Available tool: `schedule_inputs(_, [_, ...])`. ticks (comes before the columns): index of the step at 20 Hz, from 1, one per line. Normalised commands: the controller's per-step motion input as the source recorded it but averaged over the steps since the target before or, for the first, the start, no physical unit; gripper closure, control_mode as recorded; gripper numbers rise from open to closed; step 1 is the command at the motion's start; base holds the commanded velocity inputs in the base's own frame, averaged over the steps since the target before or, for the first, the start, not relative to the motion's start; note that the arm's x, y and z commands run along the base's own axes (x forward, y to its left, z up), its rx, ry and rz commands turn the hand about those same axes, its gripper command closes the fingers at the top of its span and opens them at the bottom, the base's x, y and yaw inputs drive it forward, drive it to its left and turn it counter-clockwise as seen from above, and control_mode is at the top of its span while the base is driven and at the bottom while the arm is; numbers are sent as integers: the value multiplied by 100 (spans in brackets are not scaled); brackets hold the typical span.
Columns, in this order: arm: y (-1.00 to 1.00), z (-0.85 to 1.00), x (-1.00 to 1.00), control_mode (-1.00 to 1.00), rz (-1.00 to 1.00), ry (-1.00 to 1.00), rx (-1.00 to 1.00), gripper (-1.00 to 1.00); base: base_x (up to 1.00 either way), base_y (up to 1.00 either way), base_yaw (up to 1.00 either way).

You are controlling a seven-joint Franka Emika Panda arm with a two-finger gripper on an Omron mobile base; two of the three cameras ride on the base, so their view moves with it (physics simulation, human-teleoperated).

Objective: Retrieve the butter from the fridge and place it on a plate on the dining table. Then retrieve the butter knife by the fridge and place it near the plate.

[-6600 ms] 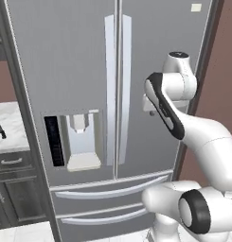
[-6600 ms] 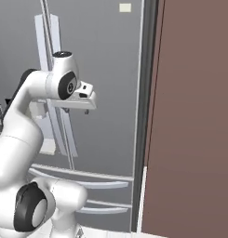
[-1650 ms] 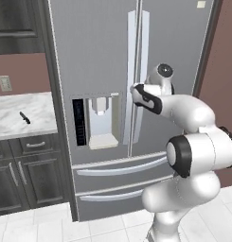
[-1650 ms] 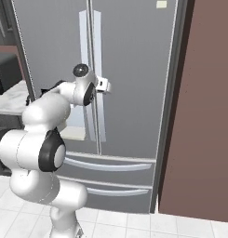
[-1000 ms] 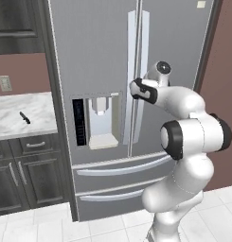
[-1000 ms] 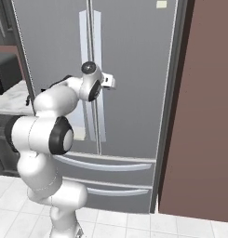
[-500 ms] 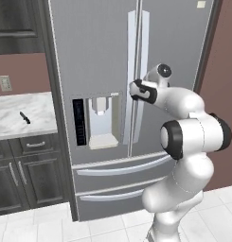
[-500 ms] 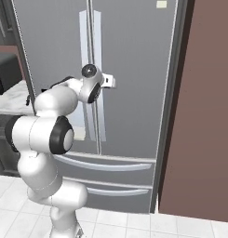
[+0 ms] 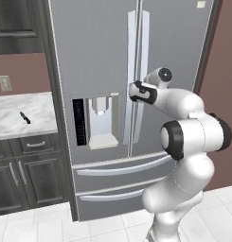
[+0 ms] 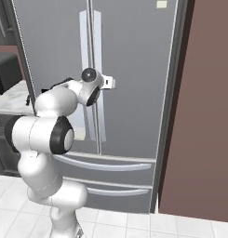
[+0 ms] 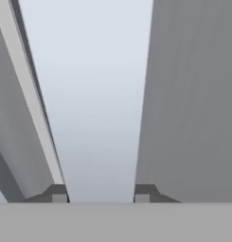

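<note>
- Hand view: gripper [image 11: 101, 198] closed round a fridge [image 9: 103, 56] door handle [image 11: 96, 118], frame centre; doors shut.
- Butter presumably inside, unseen; knife [image 9: 25, 117] on counter [image 9: 13, 123], mid-left; all steps left.

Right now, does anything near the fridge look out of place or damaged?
Nothing stands out. The fridge is closed and upright, the butter knife lies flat on the counter, and the pincer is closed on a door handle.
</note>
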Motion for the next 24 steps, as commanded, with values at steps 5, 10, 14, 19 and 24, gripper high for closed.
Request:
schedule_inputs(5, [-24, 9, -65, -100, -3, 6, -3, 100, 0, 0, 0])
schedule_inputs(10, [-55, 24, -100, -100, 0, 13, 0, 100, 0, 0, 0])
schedule_inputs(14, [-84, 27, -100, -100, 0, 12, 6, 100, 0, 0, 0])
schedule_inputs(19, [-100, 20, -100, -100, 1, 15, 23, 100, 0, 0, 0])
schedule_inputs(24, [-100, 1, -95, -100, 2, 3, 25, 100, 0, 0, 0])
